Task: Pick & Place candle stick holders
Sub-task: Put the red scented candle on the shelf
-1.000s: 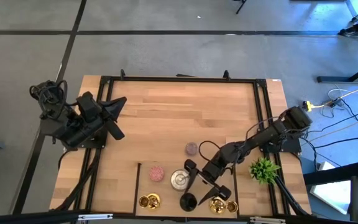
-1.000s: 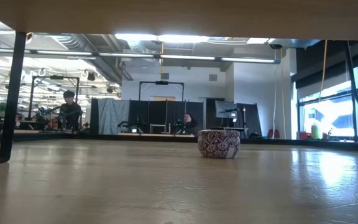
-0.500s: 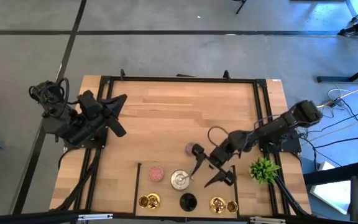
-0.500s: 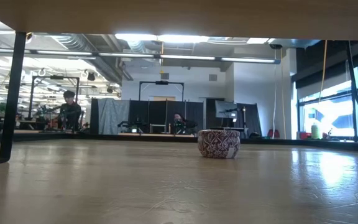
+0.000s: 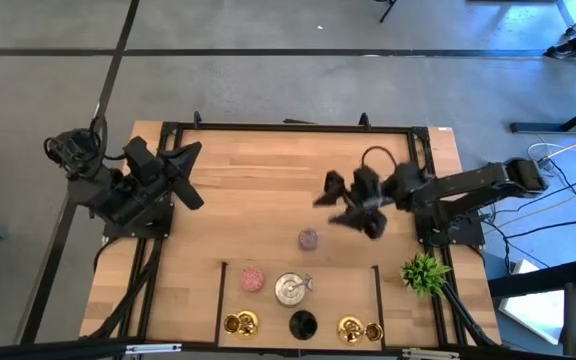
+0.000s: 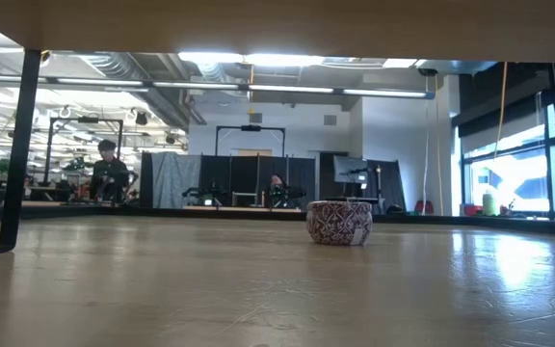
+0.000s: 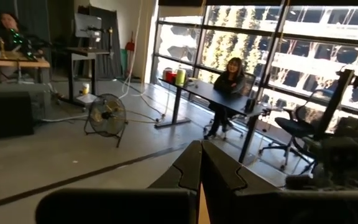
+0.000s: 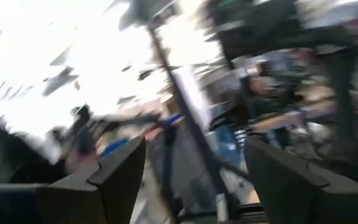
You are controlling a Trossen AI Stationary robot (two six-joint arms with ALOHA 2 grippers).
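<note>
Several candle stick holders stand near the table's front edge: a pink one (image 5: 253, 278), a silver one (image 5: 291, 289), a black one (image 5: 303, 324) and two gold ones (image 5: 351, 327). Another pink holder (image 5: 309, 238) stands alone farther in, on its base (image 6: 339, 223). My right gripper (image 5: 343, 207) hovers open and blurred above the table's middle, beyond that pink holder, with nothing between its fingers (image 8: 197, 180). My left gripper (image 5: 190, 170) waits shut at the table's left edge (image 7: 199, 168).
A thin black frame (image 5: 222, 290) borders the group of holders at the front. A green spiky plant (image 5: 425, 272) stands at the right edge beside the right arm's base. Bare wood (image 5: 268, 175) lies across the far half of the table.
My right gripper has swung away from the black and gold holders at the front edge, rising and passing the lone pink holder toward the table's middle and far side, tipping upward and staying open. The holders have kept their places.
</note>
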